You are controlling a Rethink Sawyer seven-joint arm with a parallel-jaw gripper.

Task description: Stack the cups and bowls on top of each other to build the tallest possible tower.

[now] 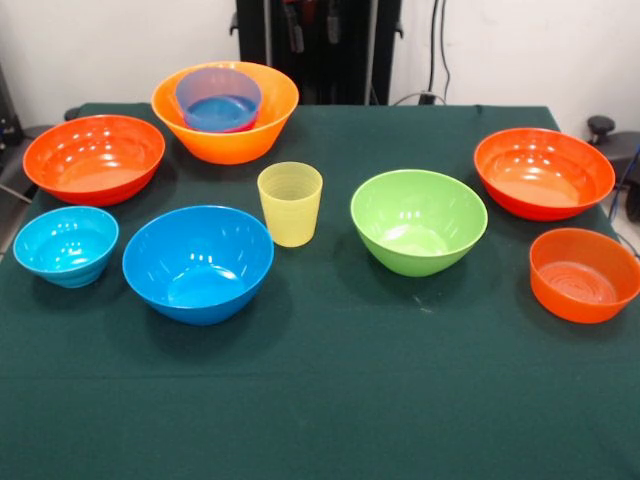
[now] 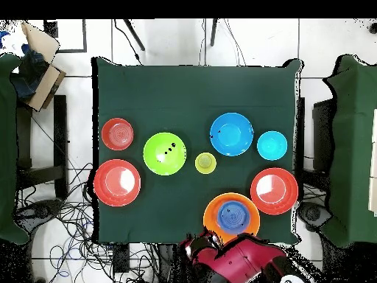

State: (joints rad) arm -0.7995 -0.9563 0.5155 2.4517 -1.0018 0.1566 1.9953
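The tower is a large light-orange bowl (image 1: 230, 145) (image 2: 211, 221) at the table's far side, with a smaller blue bowl (image 1: 218, 100) (image 2: 233, 214) nested in it. The pale-yellow cup (image 1: 290, 205) (image 2: 205, 163) stands upright mid-table. Loose bowls lie around it: blue (image 1: 198, 262) (image 2: 231, 133), cyan (image 1: 65, 245) (image 2: 272, 145), lime green (image 1: 418, 220) (image 2: 164, 152), two large red-orange ones (image 1: 95, 158) (image 1: 544, 172) and a small orange one (image 1: 584, 273) (image 2: 117, 133). My gripper (image 1: 295, 25) shows only as dark parts at the top edge, behind the tower, close to its large bowl.
The red arm (image 2: 239, 264) is folded back beyond the table edge, close to the tower. A dark green cloth (image 1: 330, 400) covers the table, and its front half is bare. Cables and chairs surround the table on the floor.
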